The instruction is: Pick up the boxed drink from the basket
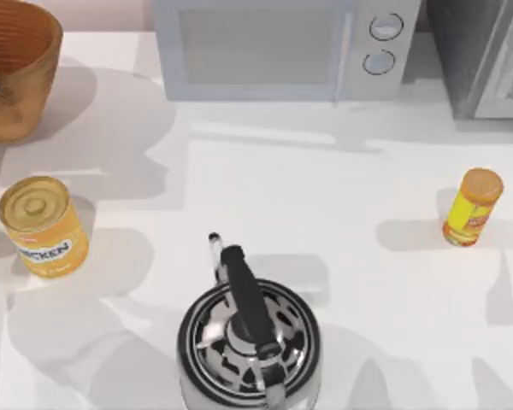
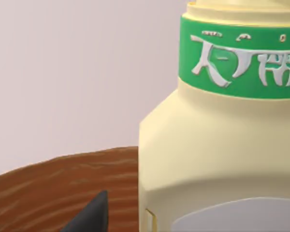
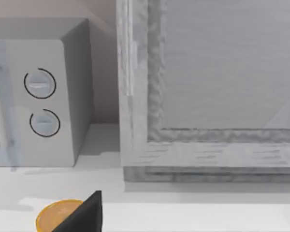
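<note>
Boxed drink (image 2: 217,145), a pale yellow carton with a green band of white lettering near its top, stands very close in the left wrist view, with the brown ribbed wall of the basket (image 2: 53,188) behind and below it. A dark fingertip (image 2: 92,215) of the left pincer rises just beside the carton; whether that pincer is apart or clamped on the carton cannot be told.

From above, the basket (image 1: 17,81) sits at the far left corner of the white table (image 1: 325,196), its woven orange-brown bowl cut by the frame edge, with a dark shape at its left rim. What lies inside it cannot be made out from this angle.

Near the table's left edge stands a yellow can (image 1: 43,226) with a gold lid, well apart from the basket. A steel kettle (image 1: 248,342) with a black handle sits at the near middle. A small orange-capped bottle (image 1: 472,207) stands toward the right. A microwave (image 1: 282,47) occupies the far middle, and a grey appliance (image 1: 487,55) the far right corner.

In the right wrist view, a dark fingertip (image 3: 84,215) of the right pincer overlaps the orange cap (image 3: 55,215), facing the microwave dials (image 3: 41,104); its state cannot be told.
</note>
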You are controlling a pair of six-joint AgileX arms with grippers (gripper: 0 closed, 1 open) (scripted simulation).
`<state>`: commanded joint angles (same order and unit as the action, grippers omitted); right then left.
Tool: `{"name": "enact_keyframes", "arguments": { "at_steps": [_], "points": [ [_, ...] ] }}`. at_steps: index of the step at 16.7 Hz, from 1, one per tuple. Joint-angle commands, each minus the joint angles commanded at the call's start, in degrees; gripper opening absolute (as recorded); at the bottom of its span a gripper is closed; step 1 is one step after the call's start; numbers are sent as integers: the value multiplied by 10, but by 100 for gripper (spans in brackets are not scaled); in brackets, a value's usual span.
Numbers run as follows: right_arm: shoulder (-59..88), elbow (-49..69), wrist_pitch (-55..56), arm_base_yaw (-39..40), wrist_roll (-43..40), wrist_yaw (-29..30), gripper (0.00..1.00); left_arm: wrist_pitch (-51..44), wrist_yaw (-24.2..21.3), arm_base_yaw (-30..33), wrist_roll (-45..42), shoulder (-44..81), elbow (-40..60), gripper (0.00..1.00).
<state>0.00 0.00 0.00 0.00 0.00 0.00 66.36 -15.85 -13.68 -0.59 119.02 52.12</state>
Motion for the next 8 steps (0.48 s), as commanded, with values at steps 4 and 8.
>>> {"name": "enact_keyframes", "arguments": {
  "at_steps": [4, 8],
  "points": [
    [0, 0, 0, 0, 0, 0, 100, 0, 2, 2, -2, -9, 0, 100],
    [0, 0, 0, 0, 0, 0, 100, -21, 7, 7, 0, 21, 42, 100]
  ]
}}
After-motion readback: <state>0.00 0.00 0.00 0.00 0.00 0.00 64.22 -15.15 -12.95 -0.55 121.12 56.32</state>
